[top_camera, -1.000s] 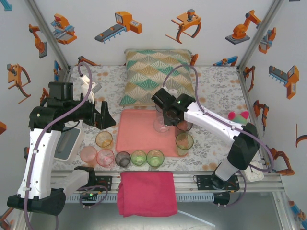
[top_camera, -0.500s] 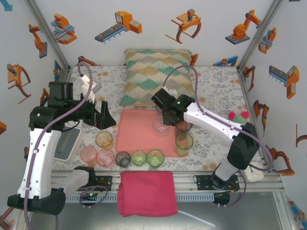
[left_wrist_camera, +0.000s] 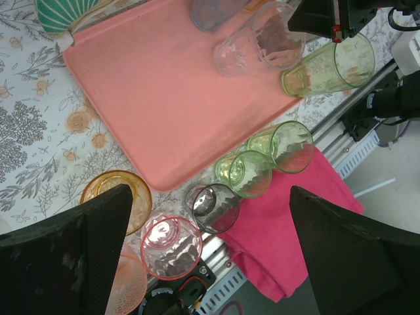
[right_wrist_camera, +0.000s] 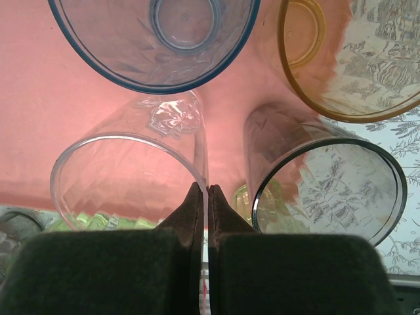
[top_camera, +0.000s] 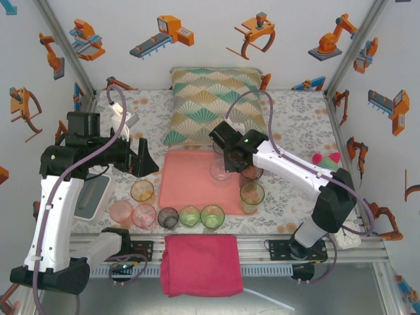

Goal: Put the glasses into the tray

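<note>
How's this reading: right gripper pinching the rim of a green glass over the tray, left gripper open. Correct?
No. The right gripper pinches a clear glass by its rim, not a green one; the right wrist view shows it. It is over the tray, and the left gripper is open.

Both arms wear glossy white shells broken by black joint housings. The left arm [top_camera: 56, 197], at 8 o'clock in the overhead view, carries a mauve cable [top_camera: 98, 154] along its length to a blocky black wrist. The right arm [top_camera: 289, 164], at 4 o'clock, has a like cable arching over it, a green light [top_camera: 244, 139] on its black wrist and a grey base link. The left gripper [top_camera: 147, 164] has broad matte black fingers [left_wrist_camera: 59, 262]. The right gripper [right_wrist_camera: 207, 190] has black fingers [right_wrist_camera: 98, 275] with a coarse, foam-like grain.
</note>
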